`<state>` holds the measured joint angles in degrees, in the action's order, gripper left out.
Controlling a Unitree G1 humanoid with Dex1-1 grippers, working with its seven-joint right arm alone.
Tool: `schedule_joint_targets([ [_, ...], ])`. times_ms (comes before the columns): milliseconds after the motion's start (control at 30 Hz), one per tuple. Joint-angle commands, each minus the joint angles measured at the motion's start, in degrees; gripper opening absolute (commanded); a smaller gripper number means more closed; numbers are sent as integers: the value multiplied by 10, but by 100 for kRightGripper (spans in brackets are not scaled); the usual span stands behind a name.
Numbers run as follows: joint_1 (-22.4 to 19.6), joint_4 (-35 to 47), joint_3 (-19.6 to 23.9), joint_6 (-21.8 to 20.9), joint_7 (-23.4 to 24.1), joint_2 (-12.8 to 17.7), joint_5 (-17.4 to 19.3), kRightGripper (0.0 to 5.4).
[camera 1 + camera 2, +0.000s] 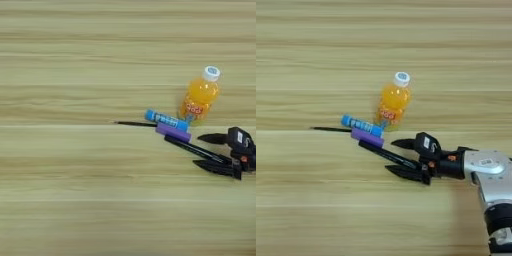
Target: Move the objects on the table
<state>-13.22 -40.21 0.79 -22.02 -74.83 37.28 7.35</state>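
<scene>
Lying on the streaked, light wood-grain bench [316, 200], right of centre: a rounded orange juice bottle [392, 106] with white cap, a short blue tube [361, 125], a small purple cylinder [367, 136] touching it, and a long thin black pen [388, 154]. Reaching in from the right, the end effector [393, 157], released, its two pointed black fingers spreading on either side of the pen's right end.

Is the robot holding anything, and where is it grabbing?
Nothing is held. The gripper is open, one finger either side of the black pen's near end, not closed on it.
</scene>
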Motion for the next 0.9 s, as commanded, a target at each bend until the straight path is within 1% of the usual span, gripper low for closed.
schedule_joint_targets([
  [33, -32, 15, 10, -7, 18, 23, 1, 409],
  [167, -32, 17, 11, -6, 15, 22, 5, 445],
  [433, -30, 30, 15, 0, 8, 23, 14, 538],
  [900, -27, 46, 19, 6, 6, 24, 22, 538],
])
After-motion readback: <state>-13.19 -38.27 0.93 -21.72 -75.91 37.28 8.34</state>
